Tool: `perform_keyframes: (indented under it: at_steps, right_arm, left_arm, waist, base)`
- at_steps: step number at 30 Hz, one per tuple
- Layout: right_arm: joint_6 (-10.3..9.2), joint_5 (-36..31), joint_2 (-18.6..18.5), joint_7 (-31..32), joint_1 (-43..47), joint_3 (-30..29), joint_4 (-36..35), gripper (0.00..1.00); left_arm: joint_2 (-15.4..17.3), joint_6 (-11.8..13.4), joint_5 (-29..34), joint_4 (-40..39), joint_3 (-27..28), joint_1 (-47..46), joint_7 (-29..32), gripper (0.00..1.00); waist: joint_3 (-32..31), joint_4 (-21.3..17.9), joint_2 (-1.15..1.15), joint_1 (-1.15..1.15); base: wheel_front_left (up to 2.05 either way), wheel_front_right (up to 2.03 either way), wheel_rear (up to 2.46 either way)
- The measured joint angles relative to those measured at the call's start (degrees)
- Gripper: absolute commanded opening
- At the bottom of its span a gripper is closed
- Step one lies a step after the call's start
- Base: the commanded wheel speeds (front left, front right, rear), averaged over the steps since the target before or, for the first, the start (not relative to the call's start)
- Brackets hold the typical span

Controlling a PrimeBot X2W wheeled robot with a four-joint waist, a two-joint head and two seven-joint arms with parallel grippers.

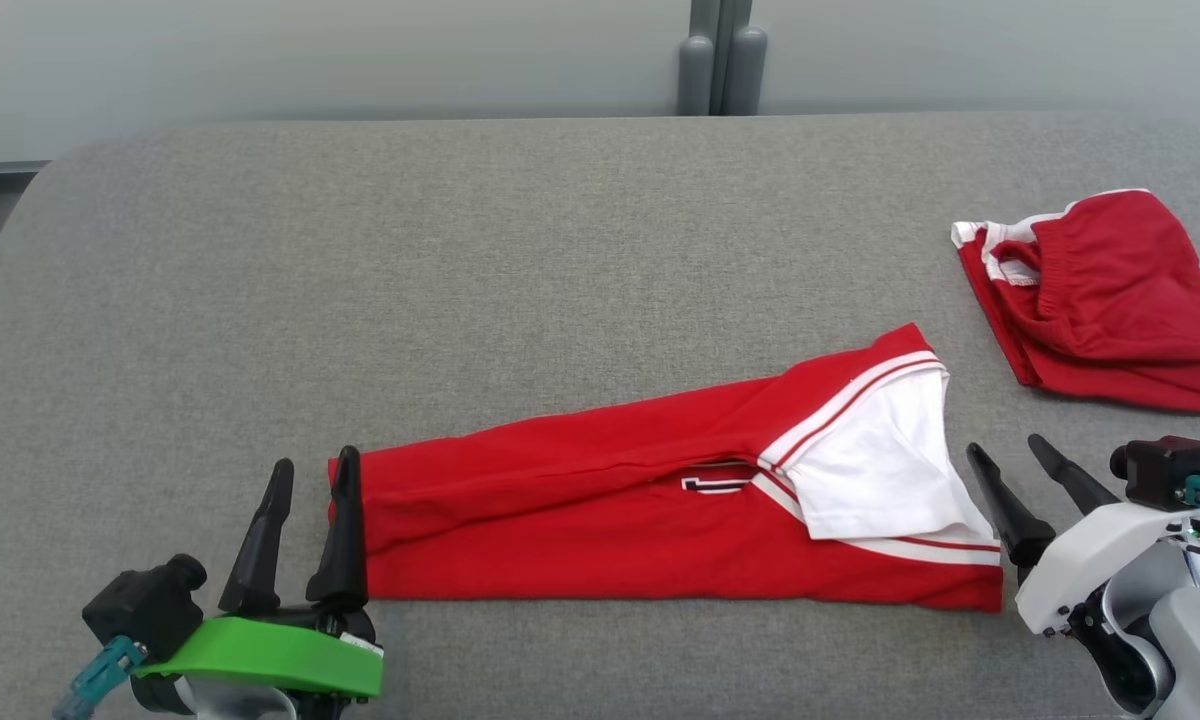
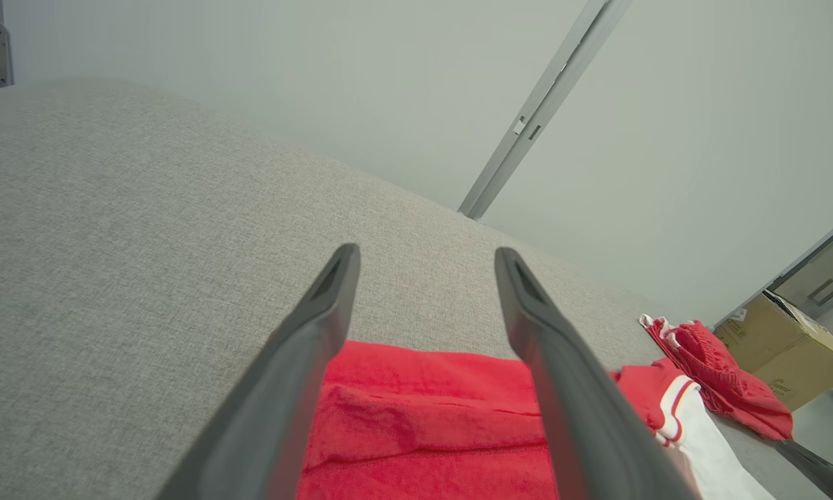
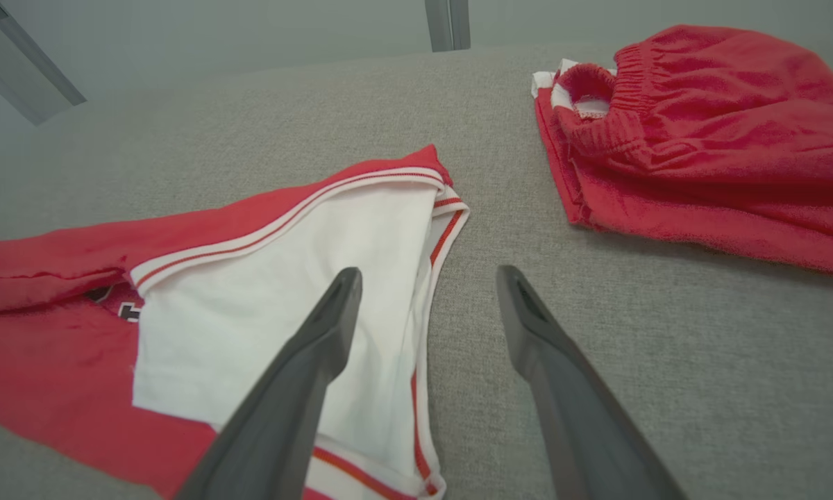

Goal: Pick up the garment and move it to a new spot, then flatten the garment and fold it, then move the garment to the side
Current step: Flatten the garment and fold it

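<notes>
surface: grey fabric table | far right: red shorts | back: grey post | beyond: cardboard box

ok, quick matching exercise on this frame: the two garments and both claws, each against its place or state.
Things:
1. long red garment
2. other red garment
3. left claw
4. right claw

Place or state:
A. open, beside the white-trimmed end of the strip
B. folded into a compact bundle at the far right of the table
C. folded into a long strip near the front edge
D. open, at the plain red end of the strip

Pairs: 1-C, 2-B, 3-D, 4-A
</notes>
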Motion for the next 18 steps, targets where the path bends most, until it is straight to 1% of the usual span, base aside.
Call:
perform_keyframes:
  at_steps: [7,12,18]
  right_arm:
    - [0.00,4.77,2.02,6.24,-3.10,-0.08,4.68,1.00]
    - [0.00,6.67,1.99,9.78,-3.72,-0.65,8.56,1.00]
    - [0.00,7.69,2.01,11.87,-4.30,-0.81,10.91,1.00]
  left_arm:
    - [-0.13,0.53,0.38,-0.73,-1.19,1.29,0.00,1.00]
    - [-0.18,1.29,0.46,-1.62,-1.41,2.04,0.00,1.00]
    - [-0.20,2.02,0.45,-2.19,-1.31,2.76,0.00,1.00]
  waist:
    - [-0.51,3.07,0.00,0.00]
    - [-0.45,5.69,0.00,0.00]
    - [-0.15,8.23,0.00,0.00]
  base:
    - [0.00,0.00,0.00]
    - [0.00,0.00,0.00]
    - [0.00,0.00,0.00]
